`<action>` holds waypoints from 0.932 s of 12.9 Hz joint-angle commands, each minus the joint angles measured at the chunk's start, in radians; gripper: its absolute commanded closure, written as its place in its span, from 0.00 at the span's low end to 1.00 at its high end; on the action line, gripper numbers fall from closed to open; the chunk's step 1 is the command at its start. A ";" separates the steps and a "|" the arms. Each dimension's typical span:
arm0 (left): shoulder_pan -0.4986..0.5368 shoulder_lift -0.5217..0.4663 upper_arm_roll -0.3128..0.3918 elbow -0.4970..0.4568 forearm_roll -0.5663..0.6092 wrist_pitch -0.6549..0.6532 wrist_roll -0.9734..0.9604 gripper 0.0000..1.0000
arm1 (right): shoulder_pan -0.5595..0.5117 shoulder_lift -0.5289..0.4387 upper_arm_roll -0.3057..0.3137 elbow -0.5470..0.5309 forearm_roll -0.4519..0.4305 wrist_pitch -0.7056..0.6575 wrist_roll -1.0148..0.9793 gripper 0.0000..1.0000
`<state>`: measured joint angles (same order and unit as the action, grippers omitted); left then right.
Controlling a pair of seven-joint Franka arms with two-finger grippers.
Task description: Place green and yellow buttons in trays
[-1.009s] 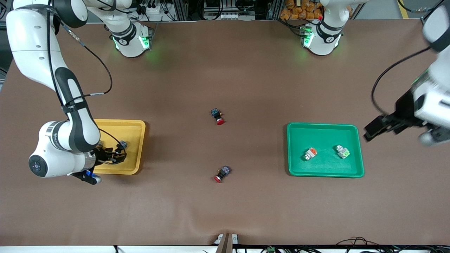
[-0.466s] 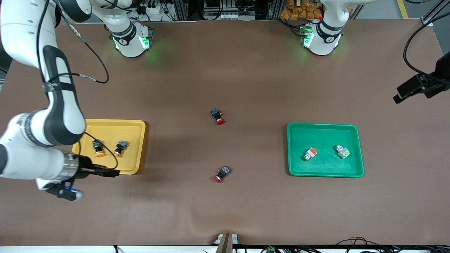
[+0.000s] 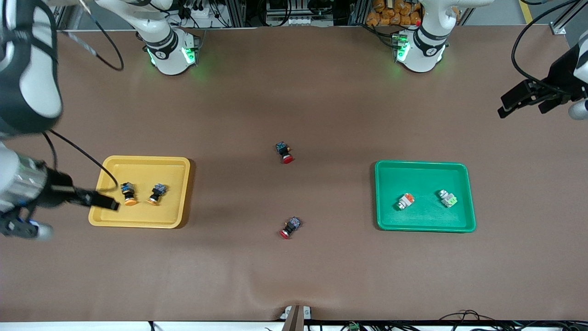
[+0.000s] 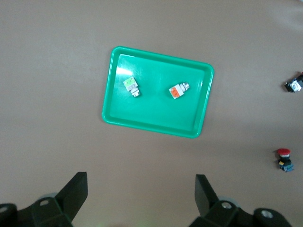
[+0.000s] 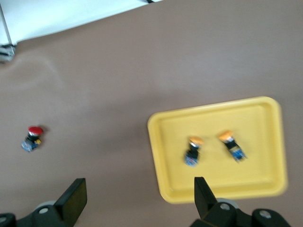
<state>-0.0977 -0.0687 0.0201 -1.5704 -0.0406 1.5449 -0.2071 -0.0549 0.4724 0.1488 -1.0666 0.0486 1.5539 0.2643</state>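
The shallow yellow plastic tray (image 3: 140, 191) now holds both dark-bodied push-buttons with orange-yellow caps (image 3: 129, 193), side by side; one second ago the right gripper (image 3: 102, 202) was down inside this tray, and it has since risen clear, jaws open and empty, over the tray's edge at the right arm's end of the table. The shallow green plastic tray (image 3: 425, 196) holds the two white-bodied buttons (image 3: 405, 201), apart from each other. The left gripper (image 3: 523, 97) has withdrawn to the table edge, jaws open and empty. Two red-capped buttons (image 3: 285, 152) remain on the brown table (image 3: 294, 271) between the trays. All four task buttons appear placed; the task looks complete.
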 commanded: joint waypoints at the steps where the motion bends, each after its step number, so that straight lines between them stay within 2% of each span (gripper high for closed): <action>1: -0.014 -0.056 -0.006 -0.051 0.011 -0.014 0.034 0.00 | 0.003 -0.122 -0.006 -0.036 -0.070 -0.105 -0.072 0.00; 2: -0.007 -0.059 -0.015 -0.049 0.033 -0.015 0.038 0.00 | 0.009 -0.171 -0.009 -0.047 -0.078 -0.162 -0.103 0.00; 4: -0.007 -0.060 -0.040 -0.062 0.085 -0.020 0.058 0.00 | 0.044 -0.265 -0.057 -0.097 -0.078 -0.227 -0.109 0.00; 6: -0.004 -0.062 -0.055 -0.082 0.087 -0.025 0.055 0.00 | 0.046 -0.381 -0.087 -0.247 -0.073 -0.209 -0.129 0.00; 8: -0.005 -0.065 -0.071 -0.083 0.087 -0.028 0.044 0.00 | 0.047 -0.477 -0.116 -0.384 -0.073 -0.152 -0.232 0.00; 12: 0.010 -0.059 -0.097 -0.073 0.088 -0.023 0.029 0.00 | 0.044 -0.546 -0.138 -0.460 -0.069 -0.152 -0.376 0.00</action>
<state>-0.1041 -0.1065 -0.0629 -1.6348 0.0255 1.5272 -0.1721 -0.0189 -0.0040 0.0182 -1.4412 -0.0066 1.3697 -0.0583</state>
